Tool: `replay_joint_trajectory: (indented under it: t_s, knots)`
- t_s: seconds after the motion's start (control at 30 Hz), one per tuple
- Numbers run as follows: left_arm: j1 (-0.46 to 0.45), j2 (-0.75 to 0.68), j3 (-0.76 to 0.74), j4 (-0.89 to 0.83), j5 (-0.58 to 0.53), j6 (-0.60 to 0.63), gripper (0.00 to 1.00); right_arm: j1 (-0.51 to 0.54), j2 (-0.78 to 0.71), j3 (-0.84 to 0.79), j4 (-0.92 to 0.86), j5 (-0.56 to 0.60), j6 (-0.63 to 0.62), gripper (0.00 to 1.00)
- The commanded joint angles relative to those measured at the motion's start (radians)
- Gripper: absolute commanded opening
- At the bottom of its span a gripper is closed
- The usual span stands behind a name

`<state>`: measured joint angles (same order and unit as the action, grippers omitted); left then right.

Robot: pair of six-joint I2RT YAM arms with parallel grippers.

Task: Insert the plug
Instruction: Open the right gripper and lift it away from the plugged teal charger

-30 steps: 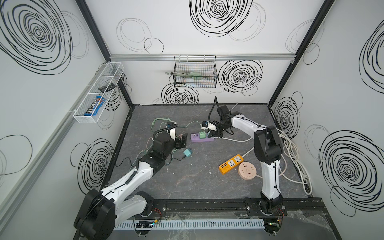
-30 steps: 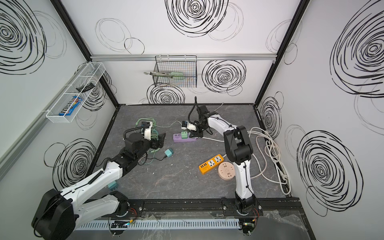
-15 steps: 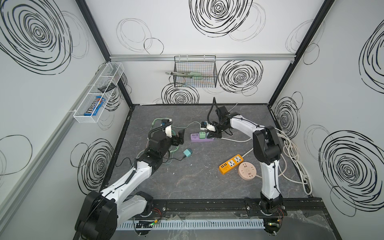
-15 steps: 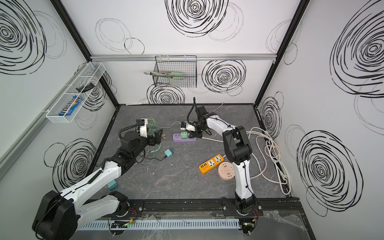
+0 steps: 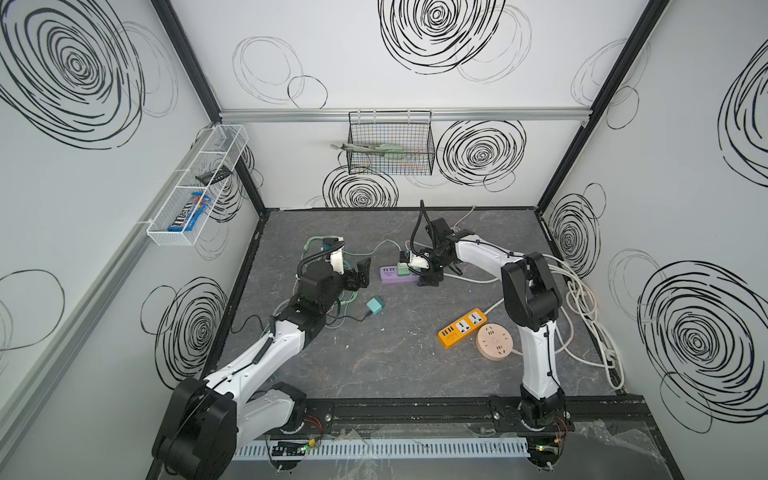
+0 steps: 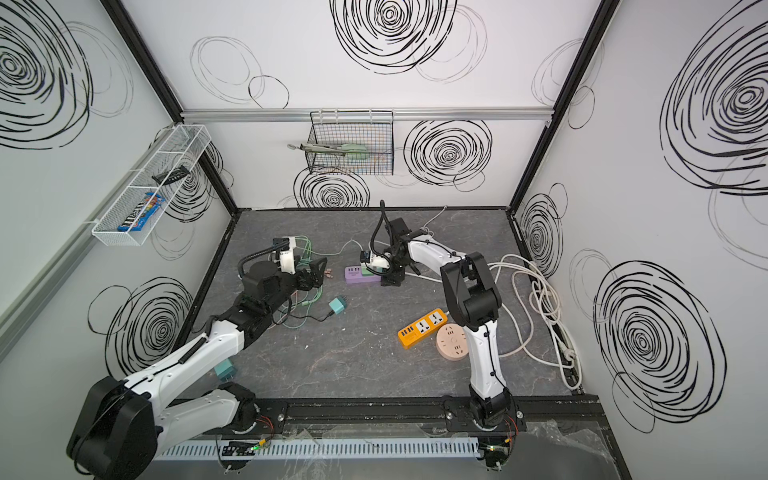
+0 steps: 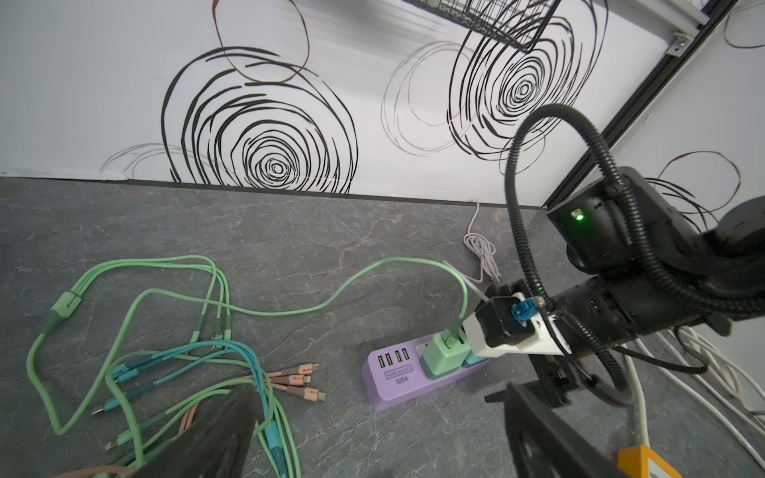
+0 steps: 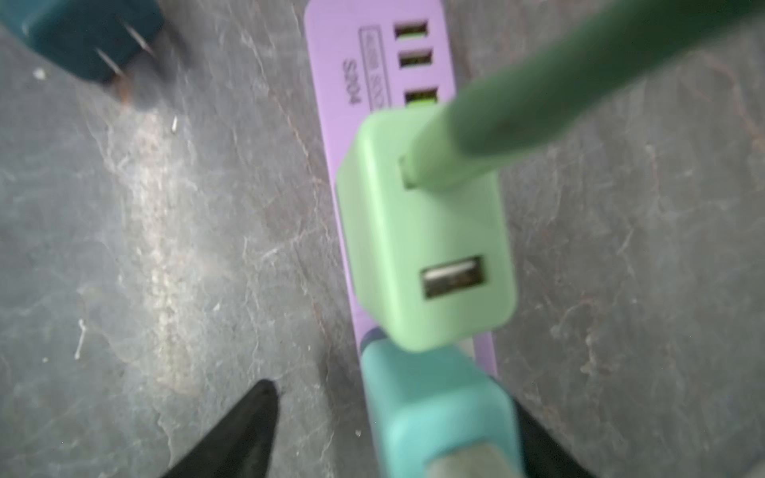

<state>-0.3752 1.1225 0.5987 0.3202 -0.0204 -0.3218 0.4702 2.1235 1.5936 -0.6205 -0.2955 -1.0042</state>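
A purple power strip [image 5: 390, 275] [image 6: 353, 275] [image 7: 393, 380] lies at mid-table. A light green charger [image 7: 441, 351] [image 8: 426, 231] stands plugged into it with a green cable. Right beside it a teal plug [image 8: 434, 405] [image 7: 474, 358] stands upright on the strip; how deep it sits is hidden. My right gripper [image 5: 429, 281] [image 8: 393, 401] straddles the teal plug, open, one finger clearly apart from it. My left gripper [image 5: 360, 272] [image 6: 316, 272] [image 7: 372, 414] hangs open and empty left of the strip.
A loose teal adapter [image 5: 375, 306] [image 6: 338, 306] lies in front of the strip, prongs sideways. Green and teal cables [image 7: 165, 331] are tangled under the left gripper. An orange power strip [image 5: 462, 327], a round peach socket [image 5: 495, 340] and white cords [image 5: 582, 307] lie at the right.
My right gripper has opened and let go of the teal plug, which stays standing on the strip. My left arm has shifted slightly toward the back.
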Motion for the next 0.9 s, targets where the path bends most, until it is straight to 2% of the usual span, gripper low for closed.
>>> replay_joint_trajectory:
  t_s: [0.0, 0.17, 0.33, 0.47, 0.6, 0.67, 0.77, 0.8, 0.87]
  knots:
    - [-0.017, 0.005, 0.042, -0.017, -0.046, -0.016, 0.96, -0.007, -0.016, -0.090, -0.095, 0.114, 0.039, 0.97]
    - [-0.044, 0.011, 0.062, -0.068, -0.103, -0.035, 0.96, -0.033, -0.121, -0.209, -0.014, 0.123, 0.102, 0.97]
    - [-0.087, 0.043, 0.088, -0.127, -0.156, -0.066, 0.96, -0.046, -0.289, -0.395, 0.201, 0.080, 0.252, 0.97]
    - [-0.102, 0.077, 0.090, -0.128, -0.101, -0.083, 0.96, -0.045, -0.446, -0.551, 0.410, 0.044, 0.386, 0.97]
    - [-0.124, 0.114, 0.093, -0.141, -0.070, -0.099, 0.97, -0.043, -0.602, -0.714, 0.644, 0.135, 0.586, 0.97]
    - [-0.127, 0.137, 0.095, -0.143, -0.036, -0.102, 0.98, -0.038, -0.670, -0.784, 0.759, 0.220, 0.717, 0.97]
    - [-0.132, 0.183, 0.100, -0.142, 0.009, -0.142, 1.00, -0.038, -0.760, -0.873, 0.870, 0.360, 1.000, 0.97]
    - [-0.136, 0.201, 0.106, -0.148, 0.012, -0.148, 0.99, -0.047, -0.778, -0.893, 0.868, 0.363, 1.099, 0.97]
    - [-0.139, 0.236, 0.118, -0.152, 0.028, -0.161, 0.97, -0.080, -0.783, -0.903, 0.810, 0.225, 1.163, 0.97]
